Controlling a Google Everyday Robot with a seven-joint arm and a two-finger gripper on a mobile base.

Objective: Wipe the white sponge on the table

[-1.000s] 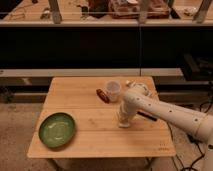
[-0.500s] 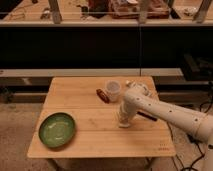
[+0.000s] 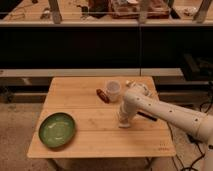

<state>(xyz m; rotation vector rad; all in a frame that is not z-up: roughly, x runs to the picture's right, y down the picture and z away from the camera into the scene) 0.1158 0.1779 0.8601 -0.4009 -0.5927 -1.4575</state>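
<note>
my gripper (image 3: pixel 124 122) down on the table (image 3: pixel 90 100); grip state: cannot tell. white cup (image 3: pixel 113 89) at 12 o'clock, close. a wide wipe stroke could knock it over.

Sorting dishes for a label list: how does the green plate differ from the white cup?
The green plate is wide and shallow; the white cup is narrower and taller. The plate sits front left on the table; the cup stands at the back, closer to the gripper, which is down at the tabletop. Both are round and upright.
</note>
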